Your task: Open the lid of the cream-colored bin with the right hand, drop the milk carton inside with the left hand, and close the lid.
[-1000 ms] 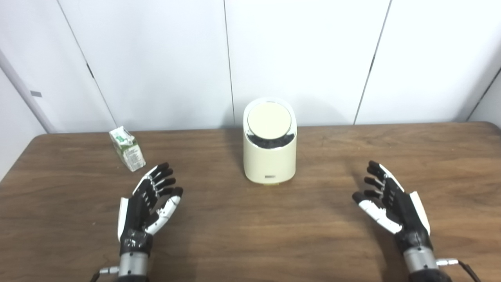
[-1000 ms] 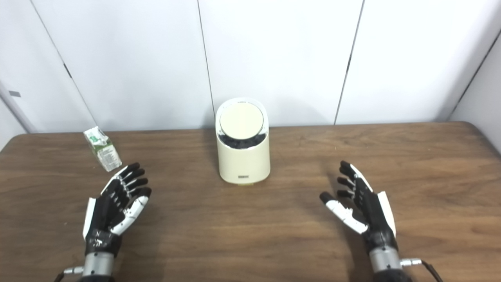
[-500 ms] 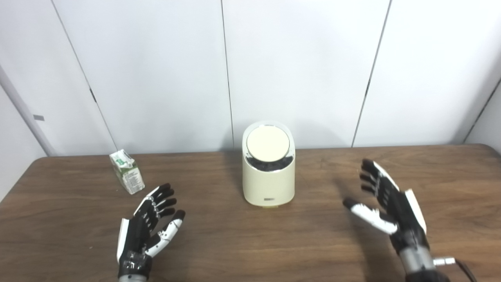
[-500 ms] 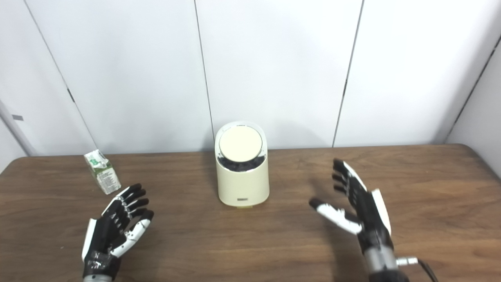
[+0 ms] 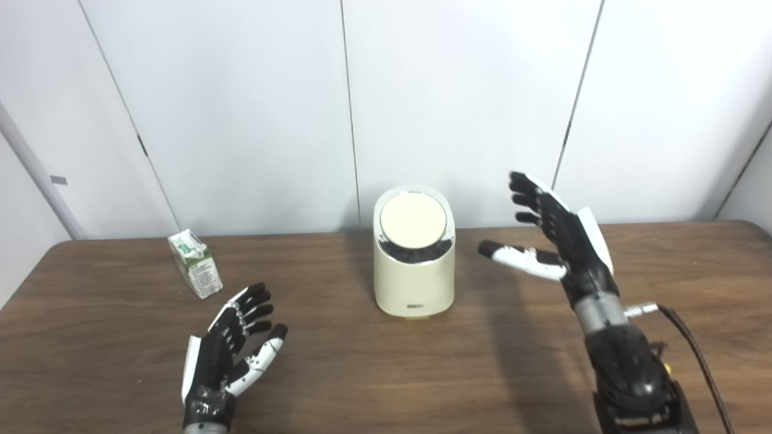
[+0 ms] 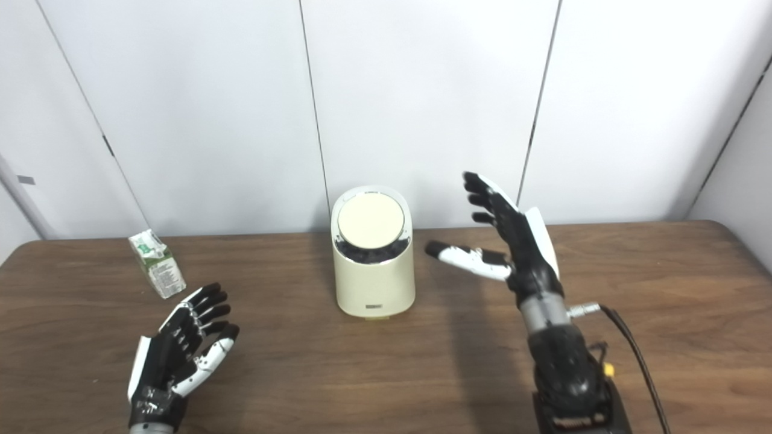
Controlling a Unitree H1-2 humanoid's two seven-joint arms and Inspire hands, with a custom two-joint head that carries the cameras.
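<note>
The cream-colored bin (image 5: 414,277) stands upright at the middle back of the wooden table (image 5: 386,374). Its round lid (image 5: 414,220) is shut and tilts toward me. A small green and white milk carton (image 5: 195,263) stands at the back left. My right hand (image 5: 558,235) is open and raised above the table, to the right of the bin at lid height, thumb pointing toward the bin, not touching it. My left hand (image 5: 230,349) is open and empty, low over the table in front of the carton and apart from it.
A white panelled wall (image 5: 386,108) rises right behind the table's far edge. My right forearm with a black cable (image 5: 693,355) stands at the front right.
My right hand has risen from low over the table and moved left toward the bin, still open. The camera tilted up earlier. My left hand has stayed in place.
</note>
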